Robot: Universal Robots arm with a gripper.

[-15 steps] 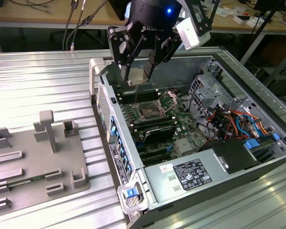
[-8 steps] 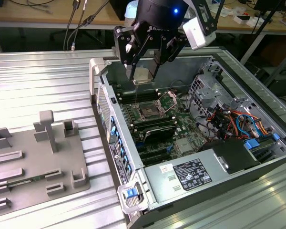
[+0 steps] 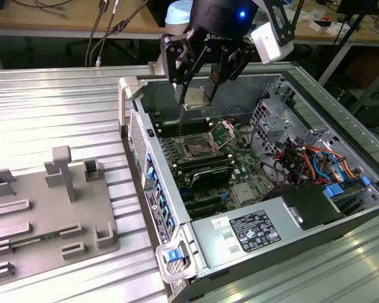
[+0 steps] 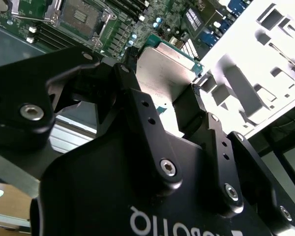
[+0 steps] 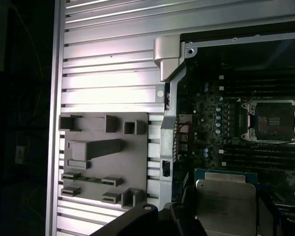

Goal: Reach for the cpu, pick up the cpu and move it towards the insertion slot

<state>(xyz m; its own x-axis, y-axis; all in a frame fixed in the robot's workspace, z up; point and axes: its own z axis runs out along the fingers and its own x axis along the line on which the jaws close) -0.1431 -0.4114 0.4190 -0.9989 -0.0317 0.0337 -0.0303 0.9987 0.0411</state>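
Ribbed aluminium counter (image 3: 63, 107), pale and grooved in long parallel strips, carries an open computer case (image 3: 290, 82) of bare grey sheet metal. Beside the case, on the exterior view's left, lies a matte grey fixture plate (image 3: 47, 208) with blocky raised posts and shallow pockets.

Black gripper (image 3: 196, 95) hangs above the case's rear half, jaws closed on the cpu (image 3: 196, 96). Cpu: flat, square, dull silvery lid with a thin green rim; no long axis to speak of. In the exterior view it hangs tilted, its silvery face turned toward the camera. In the second wrist view the cpu (image 4: 162, 69) sits pinched on opposite edges between the two black fingers (image 4: 196, 110); the first wrist view shows its lid (image 5: 225, 202) too.

Insertion slot (image 3: 197, 149): square shiny steel frame, dark centre, thin wire levers, set in the green motherboard (image 3: 240, 170) inside the case, below the held cpu and clear of it. Long black memory slots (image 3: 205, 169) run alongside the insertion slot.
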